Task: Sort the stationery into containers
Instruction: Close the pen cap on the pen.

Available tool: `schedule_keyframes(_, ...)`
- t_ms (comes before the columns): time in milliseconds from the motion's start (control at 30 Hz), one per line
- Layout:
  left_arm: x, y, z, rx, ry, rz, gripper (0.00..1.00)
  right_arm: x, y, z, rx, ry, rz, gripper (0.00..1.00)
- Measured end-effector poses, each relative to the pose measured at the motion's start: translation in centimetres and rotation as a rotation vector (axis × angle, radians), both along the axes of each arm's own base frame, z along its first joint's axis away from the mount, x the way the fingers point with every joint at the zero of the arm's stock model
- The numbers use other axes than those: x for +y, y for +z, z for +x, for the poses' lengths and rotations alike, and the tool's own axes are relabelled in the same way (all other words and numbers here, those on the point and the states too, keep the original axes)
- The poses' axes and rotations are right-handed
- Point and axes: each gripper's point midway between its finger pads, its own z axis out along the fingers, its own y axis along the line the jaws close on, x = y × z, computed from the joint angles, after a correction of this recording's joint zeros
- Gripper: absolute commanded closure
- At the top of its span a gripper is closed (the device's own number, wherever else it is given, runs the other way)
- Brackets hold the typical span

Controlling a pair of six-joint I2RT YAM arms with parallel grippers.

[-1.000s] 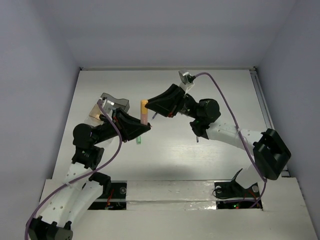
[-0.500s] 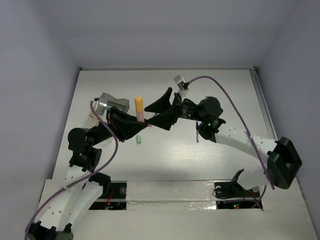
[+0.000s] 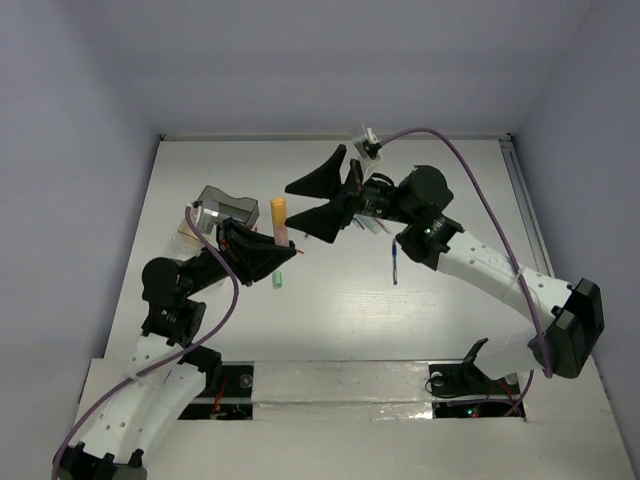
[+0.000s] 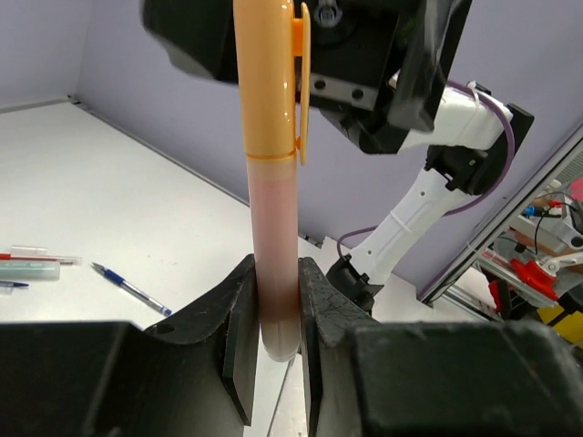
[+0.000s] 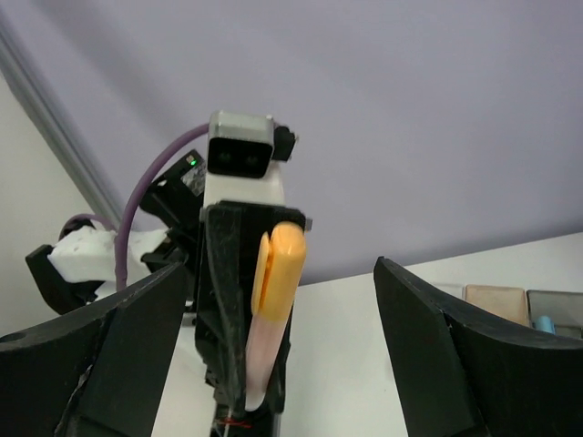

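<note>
A highlighter with an orange cap and pale pink body stands upright above the table, my left gripper shut on its lower end. The left wrist view shows both pads pressed on the body. My right gripper is open wide, its fingers on either side of the cap and clear of it; in its own view the highlighter stands between the spread fingers. The containers, clear-grey joined with a tan part, sit just left of the highlighter.
A green item lies on the table below the left gripper. A blue pen lies under the right arm, also the blue pen in the left wrist view, with a red pen beside it. The containers show at left in the top view.
My right gripper opened off the highlighter's cap and turned a little. The left gripper kept its hold on the highlighter, which now stands more upright.
</note>
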Motion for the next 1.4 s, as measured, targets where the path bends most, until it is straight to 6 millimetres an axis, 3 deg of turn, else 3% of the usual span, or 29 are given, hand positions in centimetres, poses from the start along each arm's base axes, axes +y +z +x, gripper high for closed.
schedule_keyframes(133, -0.2, -0.4, -0.1, 0.006, -0.007, 0.006, 1.00, 0.9, 1.1, 0.9, -0.011, -0.004, 0.001, 0.14)
schedule_keyframes(300, -0.4, -0.9, 0.2, 0.021, -0.013, 0.015, 1.00, 2.3, 0.3, 2.0, 0.017, 0.004, -0.030, 0.20)
schedule_keyframes(467, -0.5, -1.1, 0.4, 0.030, -0.013, 0.018, 1.00, 3.0, -0.8, 2.3, 0.049, 0.027, -0.053, 0.33)
schedule_keyframes(600, -0.6, -1.1, 0.4, 0.033, -0.014, 0.016, 1.00, 3.2, -1.2, 2.2, 0.068, 0.043, -0.060, 0.50)
schedule_keyframes(733, -0.6, -1.3, 0.8, 0.046, 0.000, 0.013, 1.00, 3.1, -1.0, 1.8, 0.072, 0.064, -0.058, 0.80)
schedule_keyframes(933, -0.7, -1.6, 1.0, 0.052, 0.001, 0.023, 1.00, 3.1, -1.5, 1.7, 0.105, 0.073, -0.062, 0.99)
schedule_keyframes(1400, -1.5, -2.5, 0.9, 0.116, -0.061, 0.081, 1.00, 1.5, -3.7, 1.7, 0.123, 0.023, -0.039, 1.00)
